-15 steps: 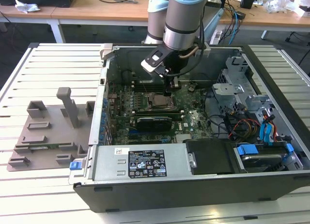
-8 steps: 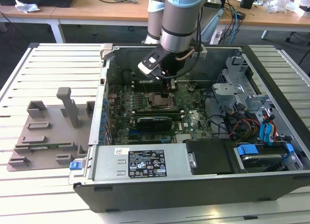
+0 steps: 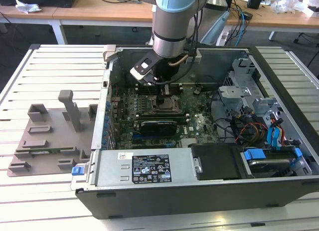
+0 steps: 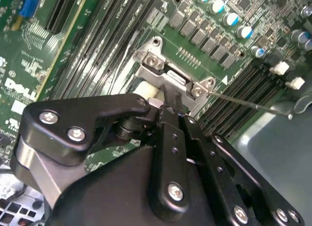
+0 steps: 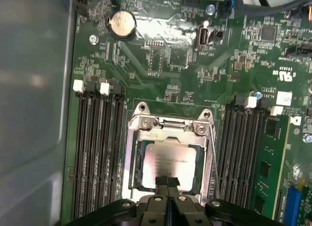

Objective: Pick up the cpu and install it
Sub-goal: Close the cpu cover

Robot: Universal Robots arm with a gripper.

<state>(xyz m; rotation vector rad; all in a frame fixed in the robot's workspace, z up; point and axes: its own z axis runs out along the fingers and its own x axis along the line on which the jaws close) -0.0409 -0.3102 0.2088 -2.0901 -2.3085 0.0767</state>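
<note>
Now your gripper, fingers pinched together, hangs over the cpu seated in its socket, expansion card at the socket's 6 o'clock in the exterior view.

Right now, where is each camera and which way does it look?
Exterior view: off the arm, looking down into the computer case; arm and claw show.
First wrist view: on the wrist, straight down at the cpu in its socket; claw tips show.
Second wrist view: on the wrist, slanting past the claw's body at the socket.
Wrist views share socket and claw.
</note>
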